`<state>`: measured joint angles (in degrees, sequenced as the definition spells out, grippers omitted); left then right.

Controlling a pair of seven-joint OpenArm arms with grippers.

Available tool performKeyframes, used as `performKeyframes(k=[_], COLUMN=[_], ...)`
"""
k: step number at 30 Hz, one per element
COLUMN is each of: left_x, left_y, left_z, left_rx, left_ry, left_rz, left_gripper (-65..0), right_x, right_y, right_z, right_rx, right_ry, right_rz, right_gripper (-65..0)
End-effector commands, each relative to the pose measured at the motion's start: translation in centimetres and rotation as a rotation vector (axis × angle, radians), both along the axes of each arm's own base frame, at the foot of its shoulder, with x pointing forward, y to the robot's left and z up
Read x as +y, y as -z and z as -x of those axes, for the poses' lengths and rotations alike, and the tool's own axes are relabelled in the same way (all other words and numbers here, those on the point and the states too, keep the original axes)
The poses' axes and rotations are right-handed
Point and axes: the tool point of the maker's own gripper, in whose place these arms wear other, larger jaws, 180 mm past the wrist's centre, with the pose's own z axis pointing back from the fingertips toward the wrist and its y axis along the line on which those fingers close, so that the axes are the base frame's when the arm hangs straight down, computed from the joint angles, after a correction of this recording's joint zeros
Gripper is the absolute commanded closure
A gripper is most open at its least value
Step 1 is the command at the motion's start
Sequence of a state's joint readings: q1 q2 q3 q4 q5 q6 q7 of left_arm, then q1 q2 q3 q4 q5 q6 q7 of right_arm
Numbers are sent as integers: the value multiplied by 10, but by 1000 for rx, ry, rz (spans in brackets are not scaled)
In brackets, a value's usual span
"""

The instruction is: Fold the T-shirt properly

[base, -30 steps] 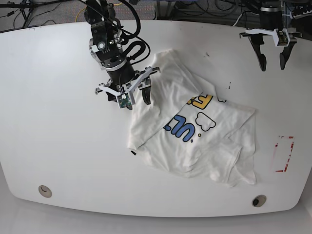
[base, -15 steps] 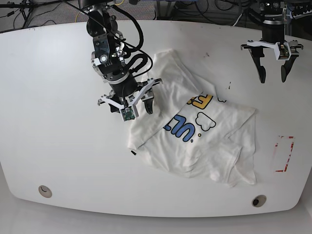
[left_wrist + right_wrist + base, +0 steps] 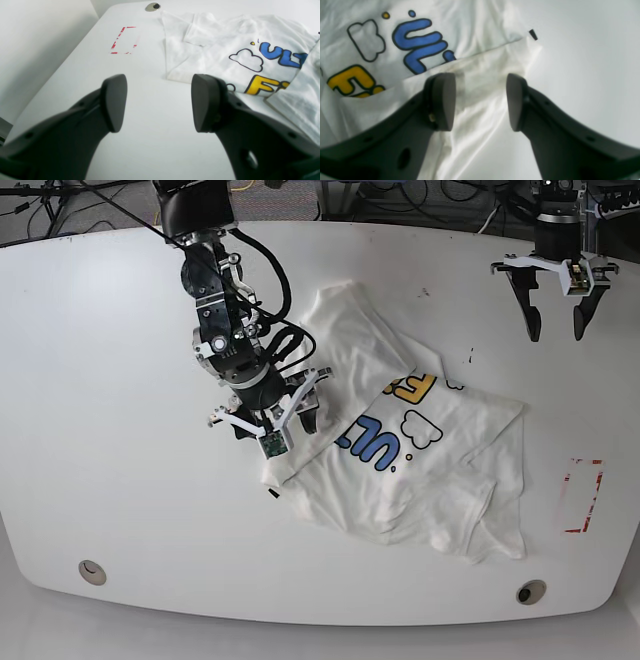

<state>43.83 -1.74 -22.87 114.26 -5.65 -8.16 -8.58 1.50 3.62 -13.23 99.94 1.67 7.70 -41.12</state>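
White table (image 3: 110, 410); rumpled T-shirt (image 3: 430, 480) lying on it; red-marked rectangle (image 3: 582, 495) at edge.

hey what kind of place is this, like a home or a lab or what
Most likely a robotics lab: two black robot arms, the right gripper and left gripper, work over a plain white table holding a T-shirt, with cables tangled behind it.

Bare table (image 3: 100, 430) all round; T-shirt (image 3: 420, 470) probably lies flat.
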Motion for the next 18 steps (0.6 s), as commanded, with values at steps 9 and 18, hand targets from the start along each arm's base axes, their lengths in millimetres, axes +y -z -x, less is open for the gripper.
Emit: performKeyframes(k=[9, 18], left_x=[0, 8], left_y=[-14, -18], left_z=[0, -3], left_rx=[-53, -64], left_ry=[3, -8], left_rz=[-12, -32], left_gripper=[-366, -373], right_x=[30, 65], right_y=[-40, -48], right_z=[-20, -38], right_rx=[-139, -154], right_ry=[-76, -139], right_rz=[-35, -49], right_gripper=[-310, -311])
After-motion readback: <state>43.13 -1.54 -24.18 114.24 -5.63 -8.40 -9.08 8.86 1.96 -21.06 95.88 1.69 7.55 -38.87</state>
